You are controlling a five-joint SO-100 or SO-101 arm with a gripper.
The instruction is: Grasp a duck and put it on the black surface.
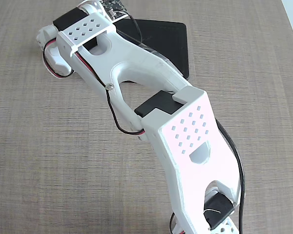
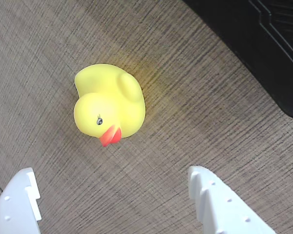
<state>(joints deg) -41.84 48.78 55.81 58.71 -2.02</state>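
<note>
In the wrist view a small yellow duck with a red-orange beak and a black dot eye sits on the wood-grain table. My gripper is open, its two white fingertips at the bottom edge of that view, apart from the duck and just short of it. The black surface fills the top right corner there, some way from the duck. In the fixed view the black surface lies at the top centre, partly covered by my white arm. The duck and the fingers are hidden there.
The table is a wood-grain top. My arm stretches from the bottom right to the top left in the fixed view, with black and red cables hanging along it.
</note>
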